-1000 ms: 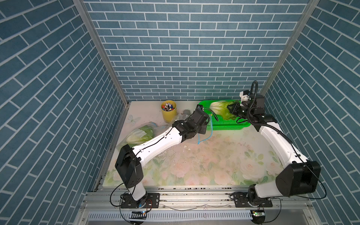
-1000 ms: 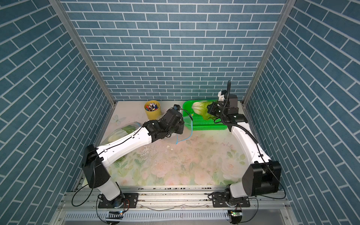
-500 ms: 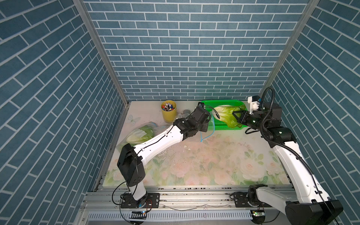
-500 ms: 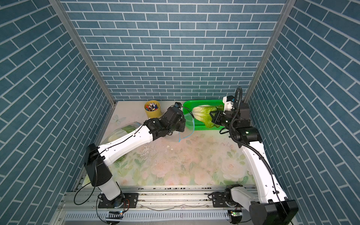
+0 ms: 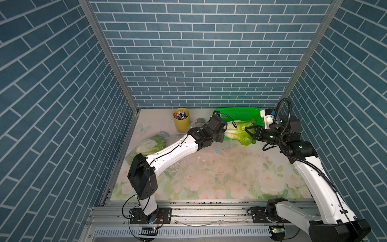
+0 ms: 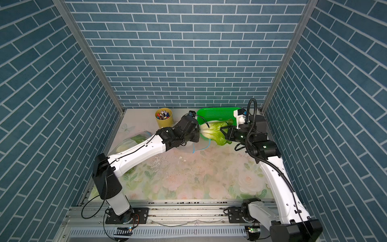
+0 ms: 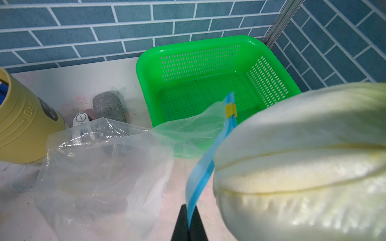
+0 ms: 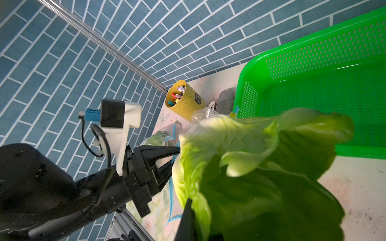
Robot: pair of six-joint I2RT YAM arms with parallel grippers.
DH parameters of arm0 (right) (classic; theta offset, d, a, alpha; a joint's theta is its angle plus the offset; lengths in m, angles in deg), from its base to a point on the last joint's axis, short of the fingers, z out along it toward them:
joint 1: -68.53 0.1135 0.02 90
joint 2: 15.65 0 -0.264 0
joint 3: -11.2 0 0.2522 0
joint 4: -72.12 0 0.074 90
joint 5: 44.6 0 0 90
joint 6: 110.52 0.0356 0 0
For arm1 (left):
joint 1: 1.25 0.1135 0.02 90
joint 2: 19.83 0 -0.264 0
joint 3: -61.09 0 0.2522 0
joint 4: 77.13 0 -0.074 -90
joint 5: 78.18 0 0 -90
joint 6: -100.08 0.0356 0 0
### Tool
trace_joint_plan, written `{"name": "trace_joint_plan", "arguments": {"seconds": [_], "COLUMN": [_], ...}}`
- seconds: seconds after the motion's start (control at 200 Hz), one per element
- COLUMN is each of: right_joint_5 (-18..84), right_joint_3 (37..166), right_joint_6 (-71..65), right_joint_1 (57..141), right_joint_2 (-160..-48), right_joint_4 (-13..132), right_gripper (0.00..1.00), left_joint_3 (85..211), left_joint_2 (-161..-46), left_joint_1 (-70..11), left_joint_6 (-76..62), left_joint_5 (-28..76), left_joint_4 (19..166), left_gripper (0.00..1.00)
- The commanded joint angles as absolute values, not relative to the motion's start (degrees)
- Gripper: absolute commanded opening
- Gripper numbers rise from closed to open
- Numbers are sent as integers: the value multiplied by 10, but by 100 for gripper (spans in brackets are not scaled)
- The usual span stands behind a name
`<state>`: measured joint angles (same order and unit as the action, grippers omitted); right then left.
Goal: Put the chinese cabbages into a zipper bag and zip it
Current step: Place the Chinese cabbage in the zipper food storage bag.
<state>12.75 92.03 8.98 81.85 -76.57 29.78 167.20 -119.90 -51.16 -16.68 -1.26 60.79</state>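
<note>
Soft green leaves are all that the right gripper (image 5: 250, 134) grips, so the cabbage (image 5: 234, 131) juts ahead of its jaws, white stalk end just beside the left gripper (image 7: 188, 210), itself pinched on the blue zip strip (image 7: 208, 158) of the bag (image 7: 100, 167). Leaves may tear or slip; the firm stalk would hold better.

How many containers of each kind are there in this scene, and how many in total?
Zipper bags: 2
Green basket: 1
Yellow cup: 1
Total: 4
</note>
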Motion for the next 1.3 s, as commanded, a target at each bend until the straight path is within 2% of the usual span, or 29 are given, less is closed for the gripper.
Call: {"name": "trace_joint_plan", "arguments": {"seconds": [0.0, 0.385, 0.65, 0.825, 1.295], "right_joint_5": [109, 156, 156, 198, 179], "right_joint_3": [920, 933, 957, 986, 1001], "right_joint_6": [51, 4, 3, 10, 38], "right_joint_1": [828, 859, 890, 908, 956], "right_joint_2": [-758, -769, -805, -835, -920], "right_joint_4": [283, 214, 226, 221, 267], "right_gripper": [0, 0, 0, 0, 0], "left_joint_3": [1686, 1692, 1687, 1684, 1671], "left_joint_2": [-1190, -1183, -1175, -1172, -1158], "left_joint_1": [-510, -509, -510, -514, -516], "left_joint_6": [-168, -171, -186, -191, -202], "left_joint_5": [-26, -28, 31, 36, 59], "left_joint_4": [613, 615, 625, 624, 651], "left_gripper": [0, 0, 0, 0, 0]}}
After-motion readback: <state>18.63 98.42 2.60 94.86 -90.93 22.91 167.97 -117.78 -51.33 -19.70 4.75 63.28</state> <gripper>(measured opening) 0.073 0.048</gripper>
